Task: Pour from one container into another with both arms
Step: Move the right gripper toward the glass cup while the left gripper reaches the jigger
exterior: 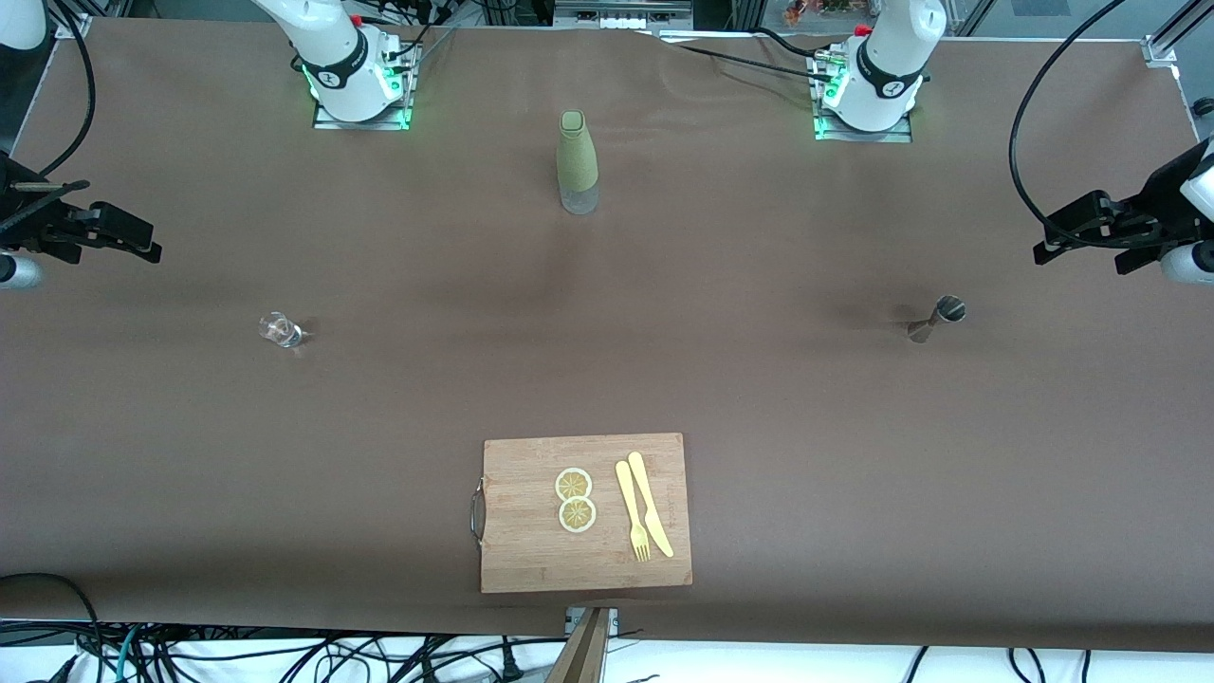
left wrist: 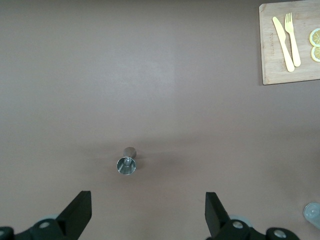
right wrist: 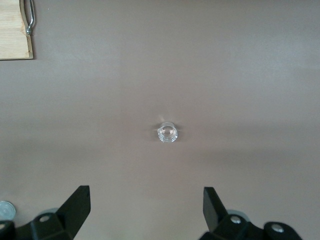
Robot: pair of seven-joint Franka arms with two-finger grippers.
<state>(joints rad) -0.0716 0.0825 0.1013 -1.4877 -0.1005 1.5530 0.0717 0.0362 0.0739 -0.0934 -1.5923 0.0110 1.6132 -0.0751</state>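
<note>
The big brown table holds everything. A wooden board lies near the front camera, with two lemon slices, a yellow knife and a yellow fork on it. A tall green bottle stands between the two arm bases. A small metal cup stands toward the left arm's end of the table. A tiny clear glass stands toward the right arm's end.

Nothing is picked up yet, so I think the job is just starting. To do it well, each arm should come straight down over its own cup and squeeze it around the middle, gently, so it does not tip.

The left gripper hangs high above the metal cup, opened wide, holding nothing. The right gripper hangs above the clear glass, also opened wide and holding nothing.
</note>
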